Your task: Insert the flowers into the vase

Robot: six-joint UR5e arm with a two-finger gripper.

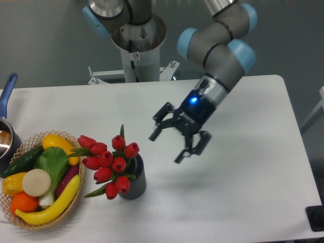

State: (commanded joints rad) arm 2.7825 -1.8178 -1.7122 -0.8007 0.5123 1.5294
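Observation:
The flowers [109,162], a bunch of red tulips with green leaves, stand in the vase [134,181] and lean out to its left. The vase is small, dark grey and ribbed, and stands upright on the white table, right of the basket. My gripper [169,147] is open and empty. It hangs above the table to the right of the vase and the flowers, tilted down to the left, and touches neither.
A wicker basket [76,202] with colourful fruit and vegetables sits at the front left. A metal pot with a blue handle [7,91] is at the left edge. The robot base [136,45] stands at the back of the white table [243,202].

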